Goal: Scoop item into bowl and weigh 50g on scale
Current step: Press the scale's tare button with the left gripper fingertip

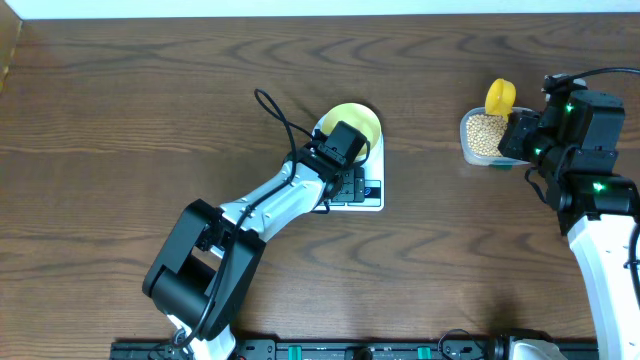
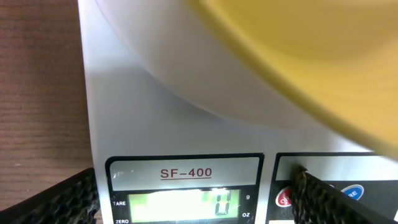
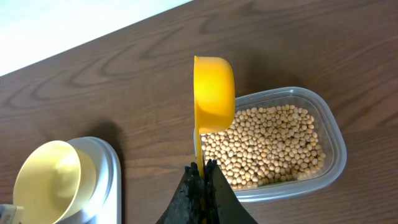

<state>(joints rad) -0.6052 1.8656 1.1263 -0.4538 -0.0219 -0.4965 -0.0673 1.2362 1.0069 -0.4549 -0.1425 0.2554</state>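
The pale yellow bowl (image 1: 354, 124) sits on the white scale (image 1: 372, 196), and it also shows in the right wrist view (image 3: 46, 179). My left gripper (image 1: 344, 176) hovers low over the scale's front, open and empty. Its fingers (image 2: 199, 199) straddle the lit display (image 2: 183, 202), which reads 0, and the right fingertip is at the red button (image 2: 285, 198). My right gripper (image 3: 203, 171) is shut on the handle of a yellow scoop (image 3: 214, 93), held on edge over the left end of the clear tub (image 3: 333, 171). The tub holds many tan beans (image 3: 270, 146). The scoop looks empty.
The tub (image 1: 466, 150) stands at the right of the dark wooden table, about a hand's width from the scale. A pale strip (image 1: 300, 8) runs along the table's far edge. The left arm's cable (image 1: 272, 110) loops above the scale's left side.
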